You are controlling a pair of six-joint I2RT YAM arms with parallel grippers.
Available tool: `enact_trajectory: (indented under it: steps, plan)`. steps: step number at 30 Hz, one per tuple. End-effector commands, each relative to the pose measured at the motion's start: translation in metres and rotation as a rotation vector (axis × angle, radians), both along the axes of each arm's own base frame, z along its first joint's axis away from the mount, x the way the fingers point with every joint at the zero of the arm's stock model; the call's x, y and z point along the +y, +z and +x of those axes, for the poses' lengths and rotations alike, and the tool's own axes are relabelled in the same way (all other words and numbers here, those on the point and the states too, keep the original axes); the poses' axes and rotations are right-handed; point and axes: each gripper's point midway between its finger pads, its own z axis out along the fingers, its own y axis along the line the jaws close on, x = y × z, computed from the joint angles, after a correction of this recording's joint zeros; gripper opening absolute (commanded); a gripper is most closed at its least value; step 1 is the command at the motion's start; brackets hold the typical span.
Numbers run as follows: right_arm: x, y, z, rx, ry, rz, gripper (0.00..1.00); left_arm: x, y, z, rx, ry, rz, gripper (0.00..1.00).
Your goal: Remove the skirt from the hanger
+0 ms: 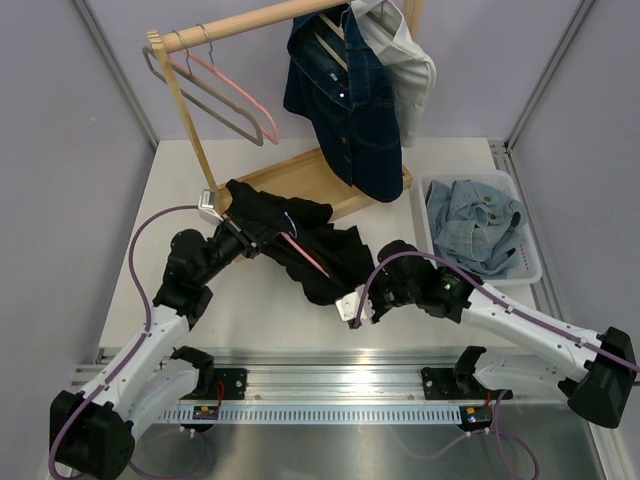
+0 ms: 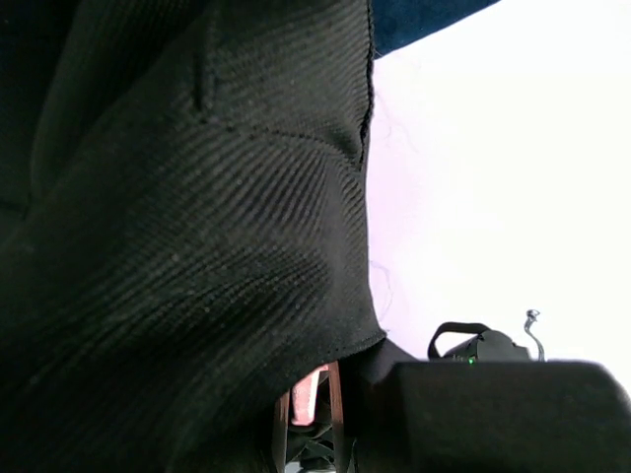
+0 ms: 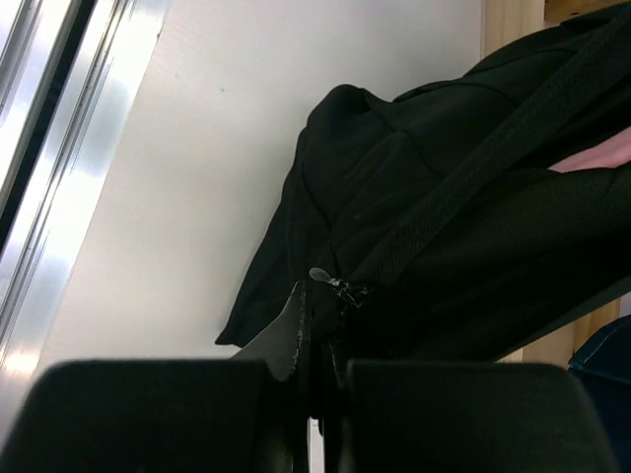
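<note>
The black skirt [image 1: 322, 258] is held up above the white table by both my grippers, with a pink hanger [image 1: 305, 256] still running through it. My left gripper [image 1: 243, 232] is at the skirt's left end, its fingers in the cloth [image 2: 177, 246]. In the left wrist view its jaws stand round the pink hanger [image 2: 304, 399]. My right gripper [image 1: 360, 300] is at the skirt's near right edge, shut on the cloth [image 3: 444, 227] beside a small zip pull [image 3: 323, 277]. A bit of the pink hanger [image 3: 603, 153] shows in the right wrist view.
A wooden clothes rack [image 1: 180, 95] stands at the back with a denim jacket [image 1: 350, 100], a white shirt [image 1: 405, 60] and two bare hangers [image 1: 225, 95]. Its wooden base [image 1: 335, 185] lies just behind the skirt. A white basket [image 1: 533, 262] with a denim shirt sits at the right.
</note>
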Motion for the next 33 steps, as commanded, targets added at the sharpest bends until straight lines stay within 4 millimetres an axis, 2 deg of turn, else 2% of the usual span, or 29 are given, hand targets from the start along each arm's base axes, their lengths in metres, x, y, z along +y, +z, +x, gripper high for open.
enact_trajectory:
  steps: [1, 3, 6, 8, 9, 10, 11, 14, 17, 21, 25, 26, 28, 29, 31, 32, 33]
  plan:
    - [-0.053, -0.053, -0.035, 0.187, -0.083, -0.215, 0.00, 0.033, 0.074, 0.009, -0.228, 0.143, -0.153, 0.00]
    - [-0.054, -0.055, -0.037, 0.200, -0.093, -0.210, 0.00, 0.031, 0.068, 0.008, -0.211, 0.128, -0.174, 0.00]
    - [-0.052, -0.051, -0.028, 0.193, -0.139, -0.185, 0.00, 0.031, 0.067, 0.006, -0.204, 0.108, -0.198, 0.00]
    - [-0.057, -0.041, -0.008, 0.200, -0.208, -0.131, 0.00, 0.031, 0.064, 0.004, -0.197, 0.097, -0.170, 0.00]
    - [-0.057, -0.038, -0.005, 0.229, -0.212, -0.103, 0.00, 0.032, 0.063, 0.003, -0.202, 0.098, -0.154, 0.00]
    - [-0.067, -0.040, 0.004, 0.255, -0.262, -0.107, 0.00, 0.031, 0.061, 0.001, -0.192, 0.084, -0.143, 0.00]
    - [-0.069, -0.042, 0.007, 0.260, -0.262, -0.111, 0.00, 0.031, 0.061, -0.001, -0.195, 0.081, -0.143, 0.00]
    - [-0.076, -0.063, 0.002, 0.286, -0.253, -0.160, 0.00, 0.034, 0.062, -0.005, -0.190, 0.087, -0.170, 0.00]
    - [-0.075, -0.074, -0.002, 0.317, -0.247, -0.174, 0.00, 0.039, 0.069, -0.007, -0.201, 0.111, -0.211, 0.00]
    - [-0.069, -0.069, -0.007, 0.339, -0.225, -0.137, 0.00, 0.046, 0.070, -0.004, -0.200, 0.160, -0.221, 0.00]
    - [-0.055, -0.038, -0.020, 0.403, -0.189, -0.043, 0.27, 0.048, 0.061, 0.001, -0.184, 0.183, -0.190, 0.00]
    - [-0.046, -0.018, -0.022, 0.422, -0.169, 0.010, 0.29, 0.048, 0.058, 0.002, -0.180, 0.187, -0.181, 0.00]
    - [-0.041, 0.004, -0.030, 0.457, -0.157, 0.052, 0.32, 0.049, 0.050, 0.004, -0.170, 0.202, -0.164, 0.00]
    - [-0.033, 0.027, -0.032, 0.474, -0.139, 0.106, 0.37, 0.049, 0.049, 0.003, -0.169, 0.204, -0.161, 0.00]
    - [-0.028, 0.045, -0.036, 0.509, -0.137, 0.135, 0.43, 0.052, 0.046, 0.004, -0.168, 0.220, -0.151, 0.00]
    - [-0.023, 0.062, -0.036, 0.533, -0.148, 0.172, 0.48, 0.052, 0.046, 0.004, -0.169, 0.222, -0.147, 0.00]
    - [-0.018, 0.067, -0.033, 0.552, -0.158, 0.184, 0.49, 0.052, 0.045, 0.005, -0.168, 0.227, -0.142, 0.00]
